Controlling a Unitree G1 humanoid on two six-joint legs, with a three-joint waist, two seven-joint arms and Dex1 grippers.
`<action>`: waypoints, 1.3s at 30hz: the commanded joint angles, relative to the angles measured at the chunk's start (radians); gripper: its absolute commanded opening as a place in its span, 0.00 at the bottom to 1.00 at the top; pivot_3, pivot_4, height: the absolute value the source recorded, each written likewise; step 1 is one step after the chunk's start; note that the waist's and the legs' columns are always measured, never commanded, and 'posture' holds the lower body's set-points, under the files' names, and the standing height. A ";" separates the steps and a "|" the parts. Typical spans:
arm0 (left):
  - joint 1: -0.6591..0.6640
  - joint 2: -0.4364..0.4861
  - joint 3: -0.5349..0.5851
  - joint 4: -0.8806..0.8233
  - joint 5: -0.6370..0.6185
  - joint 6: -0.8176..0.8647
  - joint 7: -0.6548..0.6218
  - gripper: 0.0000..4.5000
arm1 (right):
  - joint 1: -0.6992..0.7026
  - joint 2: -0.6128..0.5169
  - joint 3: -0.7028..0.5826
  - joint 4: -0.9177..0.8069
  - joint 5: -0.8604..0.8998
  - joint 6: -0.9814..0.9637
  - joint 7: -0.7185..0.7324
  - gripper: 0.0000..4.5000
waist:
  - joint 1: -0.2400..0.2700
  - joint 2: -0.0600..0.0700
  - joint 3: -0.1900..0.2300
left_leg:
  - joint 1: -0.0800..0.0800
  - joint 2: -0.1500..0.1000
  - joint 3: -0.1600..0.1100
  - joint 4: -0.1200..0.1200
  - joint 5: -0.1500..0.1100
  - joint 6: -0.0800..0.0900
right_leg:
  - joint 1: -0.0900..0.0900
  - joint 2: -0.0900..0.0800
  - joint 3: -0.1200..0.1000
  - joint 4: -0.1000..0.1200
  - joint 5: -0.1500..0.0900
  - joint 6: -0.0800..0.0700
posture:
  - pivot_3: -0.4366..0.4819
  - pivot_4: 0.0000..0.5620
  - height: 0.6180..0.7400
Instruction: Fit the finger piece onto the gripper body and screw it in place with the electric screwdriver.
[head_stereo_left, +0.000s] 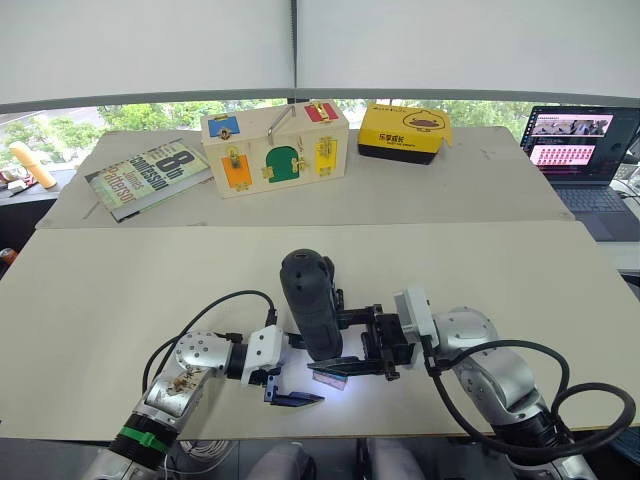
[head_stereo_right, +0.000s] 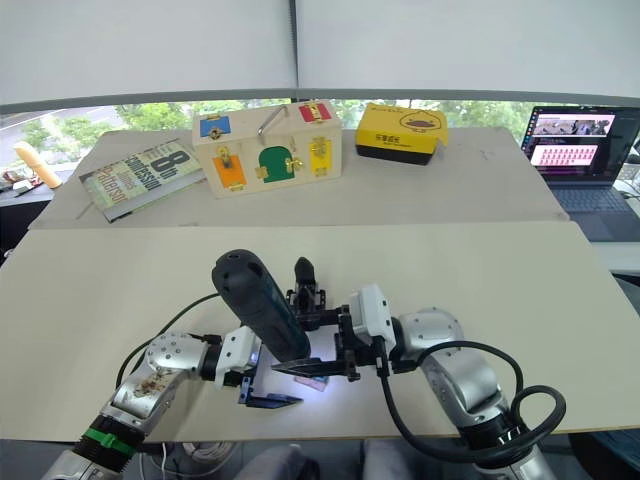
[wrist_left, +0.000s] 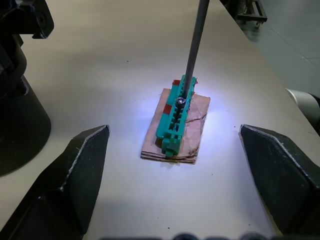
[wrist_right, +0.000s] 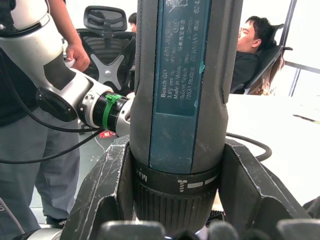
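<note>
Two pincers busy. My left gripper (head_stereo_left: 292, 385) apart, hovers near green screw strip (wrist_left: 174, 116). My right gripper (wrist_right: 175, 180) clamped on electric screwdriver (head_stereo_left: 310, 305), bit tip on screw there. Gripper body (head_stereo_right: 305, 292) just behind. Fitting and screwing not yet done, I judge.

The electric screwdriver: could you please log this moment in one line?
right gripper: shut on electric screwdriver | bit: on green-and-tan piece | left gripper: open

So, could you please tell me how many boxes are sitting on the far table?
2. The wooden latch box stands just right of the book; the yellow box lies further right, toward the laptop. None seems hidden.
</note>
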 joint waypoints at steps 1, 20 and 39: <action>0.032 -0.002 -0.045 0.035 0.025 0.023 0.002 0.98 | -0.021 0.005 -0.027 -0.065 0.050 -0.001 0.002 0.43 | 0.000 0.000 0.000 | 0.000 0.000 0.000 0.000 0.000 0.000 | 0.000 0.000 0.000 0.000 0.000 0.000 | 0.48 0.27 1.00; 0.032 -0.005 -0.047 0.034 0.023 0.026 0.002 0.98 | -0.031 0.012 -0.026 -0.073 0.070 -0.005 -0.019 0.43 | 0.000 0.000 0.000 | 0.000 0.000 0.000 0.000 0.000 0.000 | 0.000 0.000 0.000 0.000 0.000 0.000 | 0.48 0.27 1.00; 0.033 -0.006 -0.047 0.043 0.025 0.020 0.002 0.98 | -0.022 0.015 -0.024 -0.051 0.059 -0.012 -0.013 0.43 | 0.000 0.000 0.000 | 0.000 0.000 0.000 0.000 0.000 0.000 | 0.000 0.000 0.000 0.000 0.000 0.000 | 0.48 0.27 1.00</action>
